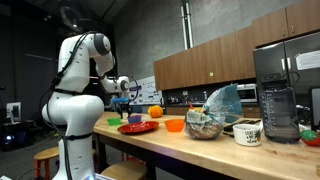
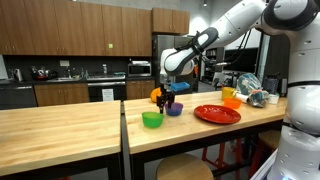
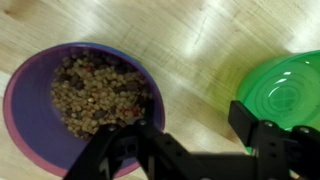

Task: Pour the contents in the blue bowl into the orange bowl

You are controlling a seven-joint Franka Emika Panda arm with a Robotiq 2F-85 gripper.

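Full blue bowl (image 3: 28, 105), orange bowl (image 1: 174, 125) apart

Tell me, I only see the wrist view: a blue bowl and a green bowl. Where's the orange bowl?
Observer: The orange bowl stands past the red plate, which lies between it and the blue bowl.
Operator: Anything else orange?
Observer: Yes, a round fruit near the blue bowl.
Operator: Is my hand touching a bowl?
Observer: No, the hand hangs open above the blue bowl and the green bowl, touching neither.
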